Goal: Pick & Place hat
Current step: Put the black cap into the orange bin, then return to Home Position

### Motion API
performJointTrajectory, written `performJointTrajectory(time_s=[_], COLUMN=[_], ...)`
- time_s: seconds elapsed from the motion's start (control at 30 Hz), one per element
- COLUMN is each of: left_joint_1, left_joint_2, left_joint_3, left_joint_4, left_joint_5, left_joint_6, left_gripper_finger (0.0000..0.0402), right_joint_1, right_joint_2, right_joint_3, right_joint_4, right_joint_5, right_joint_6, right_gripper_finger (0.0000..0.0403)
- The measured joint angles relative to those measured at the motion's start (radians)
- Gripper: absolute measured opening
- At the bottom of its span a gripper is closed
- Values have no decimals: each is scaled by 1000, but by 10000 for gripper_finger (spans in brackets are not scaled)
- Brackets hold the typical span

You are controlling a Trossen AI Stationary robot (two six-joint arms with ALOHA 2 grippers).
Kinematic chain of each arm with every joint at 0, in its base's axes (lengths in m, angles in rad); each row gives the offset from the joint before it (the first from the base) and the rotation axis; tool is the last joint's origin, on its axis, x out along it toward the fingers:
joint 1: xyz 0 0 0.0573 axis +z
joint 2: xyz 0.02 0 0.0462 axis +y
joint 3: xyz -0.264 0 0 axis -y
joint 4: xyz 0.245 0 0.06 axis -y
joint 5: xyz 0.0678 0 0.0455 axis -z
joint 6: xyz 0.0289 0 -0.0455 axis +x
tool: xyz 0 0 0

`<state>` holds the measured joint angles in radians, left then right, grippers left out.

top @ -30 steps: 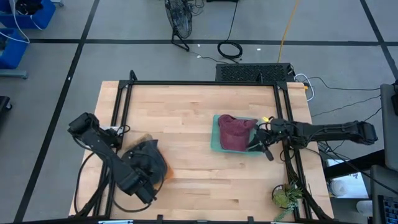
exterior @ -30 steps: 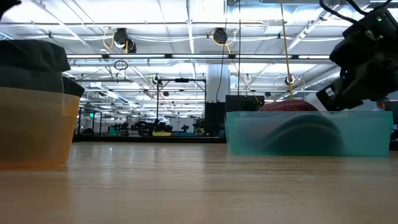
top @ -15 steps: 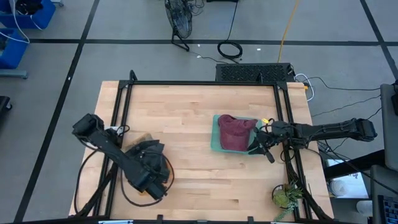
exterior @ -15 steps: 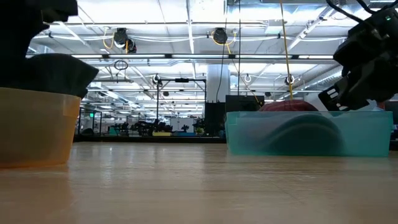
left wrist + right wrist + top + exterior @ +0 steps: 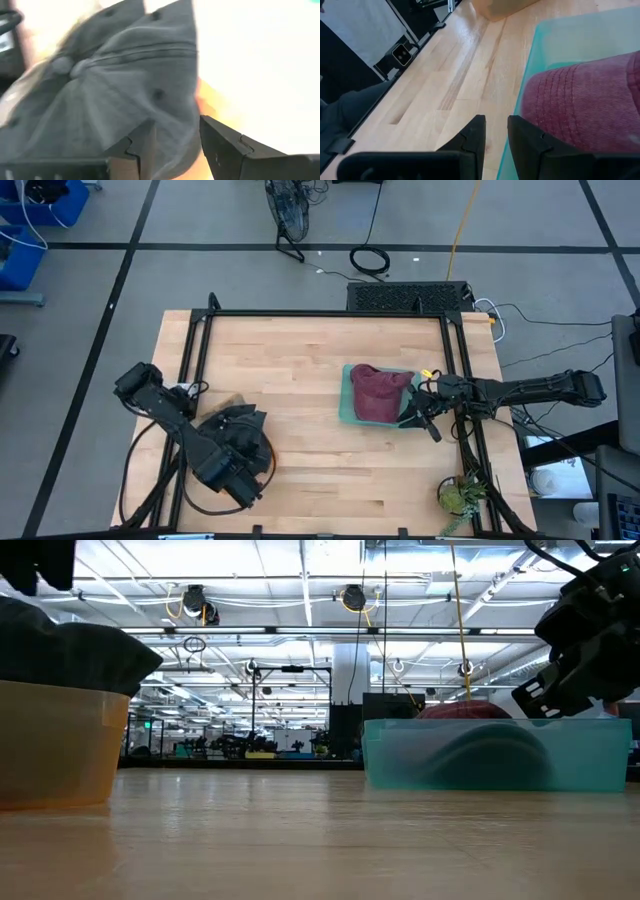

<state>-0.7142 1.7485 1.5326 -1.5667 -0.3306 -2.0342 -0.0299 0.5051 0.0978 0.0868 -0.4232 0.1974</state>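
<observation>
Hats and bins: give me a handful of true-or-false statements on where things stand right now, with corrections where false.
1. The dark grey cap lies on the orange bin. True.
2. The maroon hat lies on the bare table. False: it sits in the teal bin.
3. The left gripper is clamped on the cap. False: its fingers stand apart just above the cap's edge, with nothing pinched between them.
4. The right gripper is at the teal bin's edge, beside the maroon hat. True.
5. Both bins sit on the right half of the table. False: the orange one is on the left, the teal one on the right.
</observation>
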Motion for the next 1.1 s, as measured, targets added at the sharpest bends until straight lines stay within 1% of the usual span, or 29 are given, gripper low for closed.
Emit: performJointTrajectory(time_s=[0.07,0.1,0.17,0.2,0.33,0.4,0.5,0.6,0.7,0.77,0.83,0.87,0.93,1.0,1.1], left_joint_1=[-1,-2,-10,-15,-40,-44,-50,-52,-48,-45,-44,-42,-40,-34,-19], left_joint_2=[1,9,27,36,65,81,95,111,122,121,122,119,112,96,86], left_joint_3=[-15,-31,-79,-102,-202,-256,-330,-349,-314,-259,-187,-147,-95,-86,-57], left_joint_4=[-7,-7,10,26,100,159,244,265,225,167,76,38,23,22,15], left_joint_5=[38,73,139,151,149,157,139,110,104,97,88,74,24,-36,-72], left_joint_6=[-11,-17,-39,-47,-89,-97,-105,-110,-121,-127,-126,-126,-101,-87,-67], left_gripper_finger=[156,156,156,157,156,156,156,156,156,156,156,156,156,156,156], right_joint_1=[0,0,0,0,0,0,0,0,0,0,0,0,0,0,0], right_joint_2=[0,0,0,0,0,0,0,0,0,0,0,0,0,0,0], right_joint_3=[0,0,0,0,0,0,0,0,0,0,0,0,0,0,0], right_joint_4=[-1,-1,-2,-3,-4,-4,-5,-10,-11,-10,-9,-8,-7,-1,8], right_joint_5=[-1,0,-1,-1,-1,-1,-1,-1,-1,-1,-1,-1,0,0,0], right_joint_6=[1,4,4,4,4,4,15,19,16,13,4,3,1,0,1], right_gripper_finger=[73,73,73,73,73,73,73,73,73,73,73,73,73,73,73])
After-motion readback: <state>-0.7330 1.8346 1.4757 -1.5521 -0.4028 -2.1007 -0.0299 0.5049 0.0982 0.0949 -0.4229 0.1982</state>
